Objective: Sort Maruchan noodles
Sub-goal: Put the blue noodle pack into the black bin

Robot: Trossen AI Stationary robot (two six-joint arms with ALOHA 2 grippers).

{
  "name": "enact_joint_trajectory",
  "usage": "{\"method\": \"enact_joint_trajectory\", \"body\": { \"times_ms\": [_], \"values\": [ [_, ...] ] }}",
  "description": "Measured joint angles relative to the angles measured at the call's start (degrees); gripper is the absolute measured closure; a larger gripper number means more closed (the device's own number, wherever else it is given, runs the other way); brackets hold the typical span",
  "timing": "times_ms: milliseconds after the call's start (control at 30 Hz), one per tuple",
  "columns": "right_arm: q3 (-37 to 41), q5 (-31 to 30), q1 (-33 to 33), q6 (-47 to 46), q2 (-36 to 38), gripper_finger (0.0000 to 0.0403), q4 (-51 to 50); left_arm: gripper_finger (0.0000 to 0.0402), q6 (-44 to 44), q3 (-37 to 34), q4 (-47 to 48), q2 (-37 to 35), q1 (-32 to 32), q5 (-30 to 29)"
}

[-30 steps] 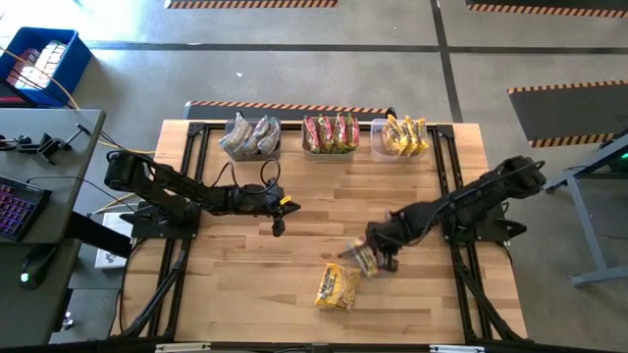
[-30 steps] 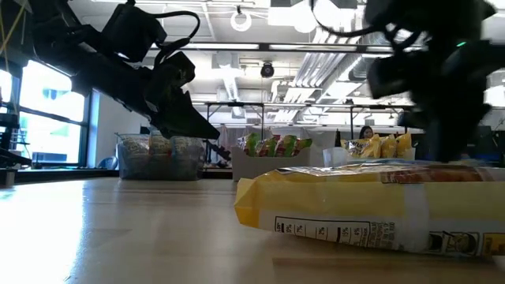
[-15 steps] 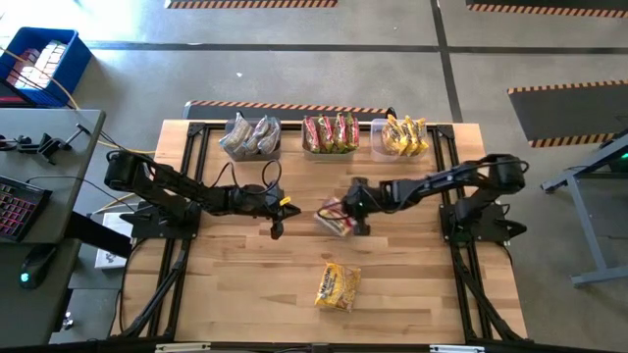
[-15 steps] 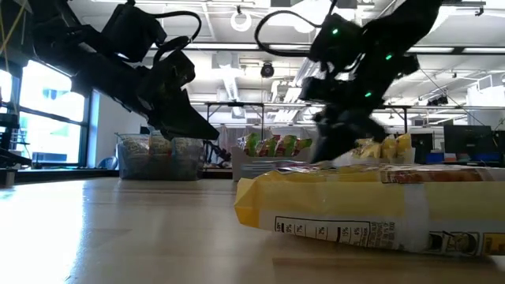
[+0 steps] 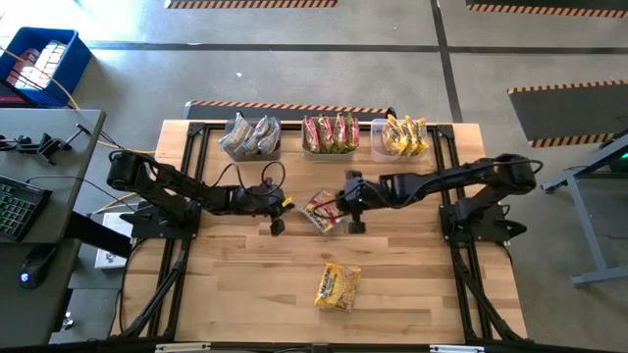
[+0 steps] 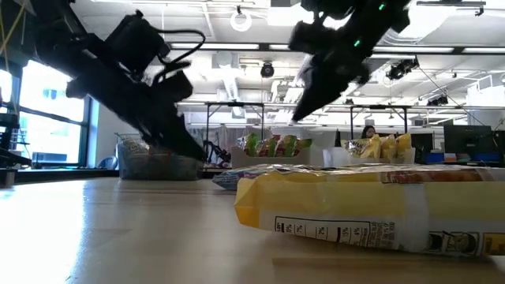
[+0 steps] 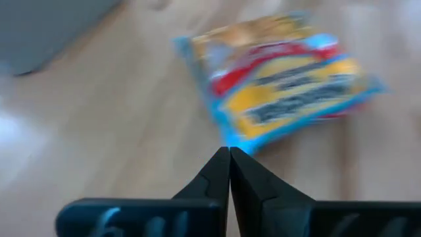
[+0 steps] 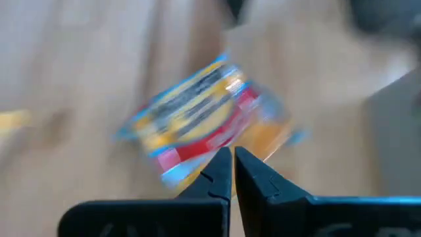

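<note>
Between both shut pincers: noodle packet (image 5: 319, 213) | table (image 5: 235, 294)

Both dark arms reach inward from opposite sides toward the middle of the surface, elbows bent and forearms nearly level. The left hand (image 5: 278, 225) points down near the middle, its fingers (image 7: 220, 172) pressed together. The right hand (image 5: 355, 226) faces it from the other side, fingers (image 8: 220, 172) likewise closed; the two hands stand near each other, apart.
</note>
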State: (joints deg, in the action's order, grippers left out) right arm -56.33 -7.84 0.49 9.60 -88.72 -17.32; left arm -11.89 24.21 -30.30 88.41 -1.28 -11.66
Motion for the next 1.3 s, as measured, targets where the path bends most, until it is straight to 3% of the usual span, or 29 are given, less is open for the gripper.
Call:
{"method": "enact_joint_trajectory", "body": {
  "times_ms": [67,167,300,467,833,1067,1300],
  "values": [
    [0.09,4.16,0.34,-5.82,0.85,0.0403,-4.83,0.0399,0.11,0.0,-0.25,1.44,-0.62,-3.73],
    [3.29,5.55,1.19,-11.63,0.86,0.0403,-6.02,0.04,2.05,0.04,-5.57,5.15,-2.08,-2.3],
    [8.84,3.43,1.85,-15.78,0.36,0.0403,1.14,0.0401,3.59,0.86,-13.78,11.67,-2.9,2.41],
    [14.76,2.97,0.69,-19.95,0.43,0.0403,11.44,0.0401,3.01,3.72,-14.16,16.93,-0.52,5.43],
    [17.85,3.12,-6.57,-18.69,-4.96,0.0403,23.14,0.0401,3.22,10.04,-14.17,18.24,7.15,10.23],
    [17.8,7.84,-10.77,-11.85,-11.1,0.0403,38.31,0.0401,3.8,13.86,-13.78,14.0,7.06,13.14],
    [17.09,13.63,-12.13,-10.99,-15.82,0.0403,53.42,0.0401,3.02,13.64,3.08,-0.1,2.98,11.81]
  ]
}}
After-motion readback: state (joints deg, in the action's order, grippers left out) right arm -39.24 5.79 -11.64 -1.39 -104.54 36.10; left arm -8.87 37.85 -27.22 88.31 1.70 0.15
